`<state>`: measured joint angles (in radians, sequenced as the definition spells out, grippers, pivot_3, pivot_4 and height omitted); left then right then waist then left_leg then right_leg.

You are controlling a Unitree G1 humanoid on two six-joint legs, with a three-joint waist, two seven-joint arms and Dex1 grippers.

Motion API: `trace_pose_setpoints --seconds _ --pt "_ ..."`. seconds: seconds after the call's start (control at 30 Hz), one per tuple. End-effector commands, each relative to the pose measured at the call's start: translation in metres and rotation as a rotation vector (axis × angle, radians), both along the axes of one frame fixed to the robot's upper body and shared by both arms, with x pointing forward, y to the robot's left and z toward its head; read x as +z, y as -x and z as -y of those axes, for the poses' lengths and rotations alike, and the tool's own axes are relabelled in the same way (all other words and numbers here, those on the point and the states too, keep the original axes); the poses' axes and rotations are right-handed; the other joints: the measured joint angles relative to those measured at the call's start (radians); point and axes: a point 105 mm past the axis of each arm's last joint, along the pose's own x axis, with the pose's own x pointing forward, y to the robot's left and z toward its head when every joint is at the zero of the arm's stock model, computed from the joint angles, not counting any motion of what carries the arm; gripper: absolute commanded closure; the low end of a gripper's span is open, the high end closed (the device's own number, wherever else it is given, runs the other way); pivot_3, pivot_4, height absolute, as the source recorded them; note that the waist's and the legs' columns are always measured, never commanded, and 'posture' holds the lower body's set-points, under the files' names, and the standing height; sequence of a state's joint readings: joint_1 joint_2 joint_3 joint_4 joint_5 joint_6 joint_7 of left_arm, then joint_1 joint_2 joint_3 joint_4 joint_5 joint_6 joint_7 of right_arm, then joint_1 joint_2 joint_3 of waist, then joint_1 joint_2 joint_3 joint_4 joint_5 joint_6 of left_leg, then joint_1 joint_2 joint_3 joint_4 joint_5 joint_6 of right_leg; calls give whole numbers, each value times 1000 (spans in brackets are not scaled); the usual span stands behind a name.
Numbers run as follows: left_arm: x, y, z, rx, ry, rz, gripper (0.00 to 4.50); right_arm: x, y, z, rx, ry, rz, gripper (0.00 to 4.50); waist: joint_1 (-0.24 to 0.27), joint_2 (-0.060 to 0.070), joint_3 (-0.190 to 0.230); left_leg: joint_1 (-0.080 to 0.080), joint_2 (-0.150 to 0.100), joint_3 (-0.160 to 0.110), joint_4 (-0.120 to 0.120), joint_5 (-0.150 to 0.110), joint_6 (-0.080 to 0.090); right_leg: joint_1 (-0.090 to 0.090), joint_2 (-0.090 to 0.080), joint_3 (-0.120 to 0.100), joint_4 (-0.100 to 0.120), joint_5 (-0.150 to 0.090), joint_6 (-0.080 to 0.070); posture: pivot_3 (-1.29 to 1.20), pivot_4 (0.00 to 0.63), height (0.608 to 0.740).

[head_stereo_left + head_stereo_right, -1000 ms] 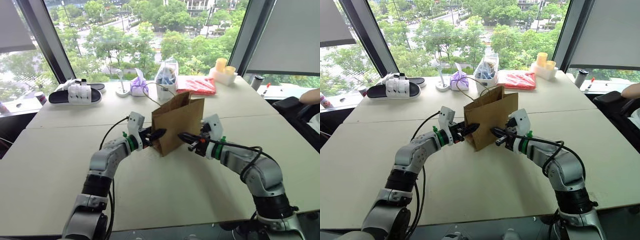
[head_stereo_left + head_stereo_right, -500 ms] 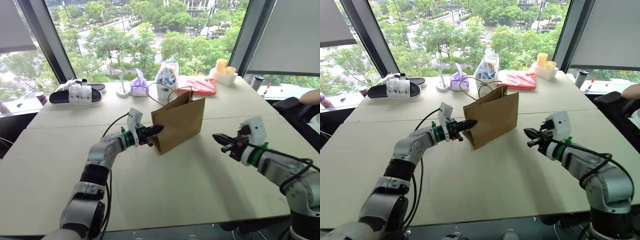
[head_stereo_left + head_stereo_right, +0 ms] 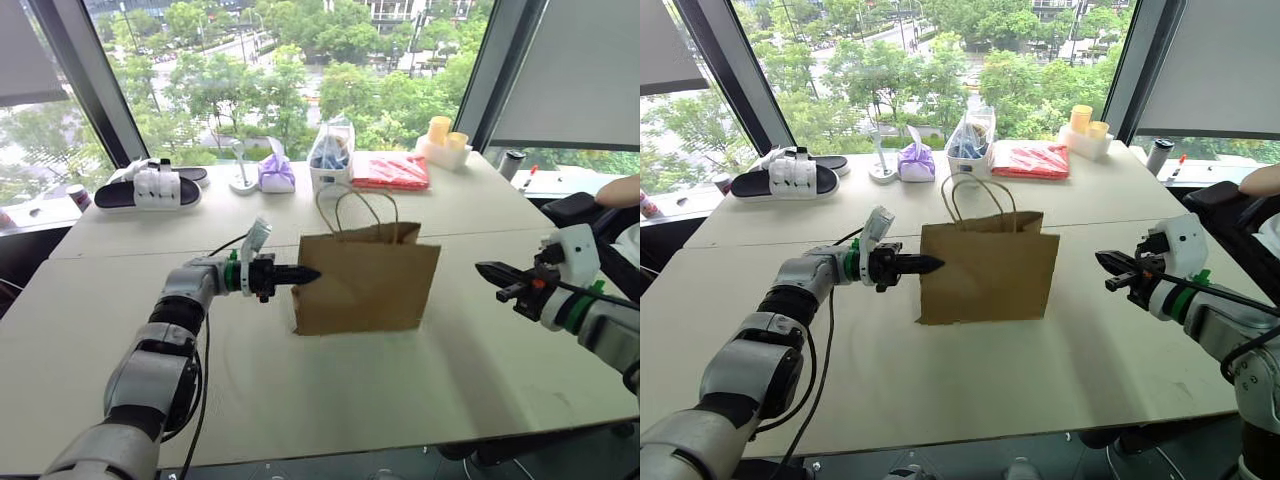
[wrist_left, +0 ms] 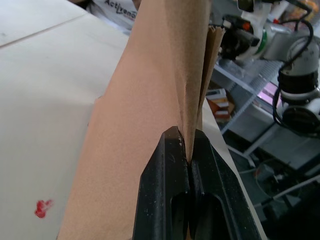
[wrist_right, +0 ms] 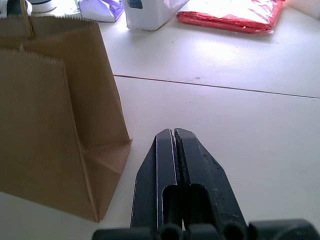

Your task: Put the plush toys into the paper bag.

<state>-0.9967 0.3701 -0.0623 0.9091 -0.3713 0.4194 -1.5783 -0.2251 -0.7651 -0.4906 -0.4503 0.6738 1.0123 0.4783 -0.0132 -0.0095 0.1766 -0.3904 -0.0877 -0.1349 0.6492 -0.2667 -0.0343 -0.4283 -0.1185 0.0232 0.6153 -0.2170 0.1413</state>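
The brown paper bag (image 3: 365, 280) stands upright mid-table, its broad face towards me and its loop handles (image 3: 355, 205) up. My left gripper (image 3: 312, 273) points level at the bag's left side edge and is shut on that folded edge; the left wrist view has the paper fold (image 4: 150, 90) pinched between the two black fingers (image 4: 172, 165). My right gripper (image 3: 482, 268) hovers shut and holding nothing, well to the right of the bag and apart from it; in the right wrist view the bag (image 5: 50, 115) is off to the side. The plush toys are out of view.
Along the far edge lie black-and-white slippers (image 3: 150, 187), a purple tied pouch (image 3: 277, 172), a white tub with a clear plastic bag (image 3: 333, 160), a red packet (image 3: 390, 170) and yellow cups (image 3: 445, 135). A person's arm (image 3: 615, 190) shows at the right edge.
The left gripper closed on the bag's edge, and the bag swung round to face me broadside. The right gripper drew away from the bag to the right.
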Motion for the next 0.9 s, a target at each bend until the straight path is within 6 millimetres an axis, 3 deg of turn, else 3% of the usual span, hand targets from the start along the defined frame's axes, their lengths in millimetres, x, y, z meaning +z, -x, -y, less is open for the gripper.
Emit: trace_pose_setpoints --seconds 0.03,0.23,0.27,0.33,0.47,0.57,0.73,0.9 --pt "8 0 0 -32 -28 51 4471 11 4 -5 25 28 45 4500 1 0 0 0 0 0 0 0 0 0 0 0 0 0 0 0 150 740" --pt "-3 -10 -2 44 -69 75 4471 11 0 -13 57 37 43 4500 1 0 0 0 0 0 0 0 0 0 0 0 0 0 0 0 150 740" --pt "-6 -11 -3 55 -85 82 4240 11 0 -13 62 38 42 4500 2 0 0 0 0 0 1 0 0 0 0 0 0 0 0 0 150 740" --pt "-11 -11 -6 60 -107 88 3616 10 -2 -13 72 39 43 4500 2 0 0 0 0 0 1 0 0 0 0 0 0 0 0 0 150 740" --pt "-15 -11 -16 93 -130 113 1652 10 -4 -18 96 47 42 4500 1 0 0 0 0 0 1 0 0 0 0 0 1 0 0 0 150 740" --pt "-11 -11 -42 170 -149 180 100 10 -5 -22 133 81 34 4500 -8 0 0 0 0 0 0 0 0 0 0 0 1 0 0 0 150 740" --pt "4 -6 -70 309 -162 243 34 15 2 -28 207 145 30 4500 -2 0 0 0 1 0 0 0 0 -2 0 0 1 0 0 0 150 740" --pt "29 25 -82 381 -129 280 34 21 16 -46 349 169 10 4500 3 0 0 0 1 -2 0 0 0 0 -1 0 0 0 0 0 150 740"
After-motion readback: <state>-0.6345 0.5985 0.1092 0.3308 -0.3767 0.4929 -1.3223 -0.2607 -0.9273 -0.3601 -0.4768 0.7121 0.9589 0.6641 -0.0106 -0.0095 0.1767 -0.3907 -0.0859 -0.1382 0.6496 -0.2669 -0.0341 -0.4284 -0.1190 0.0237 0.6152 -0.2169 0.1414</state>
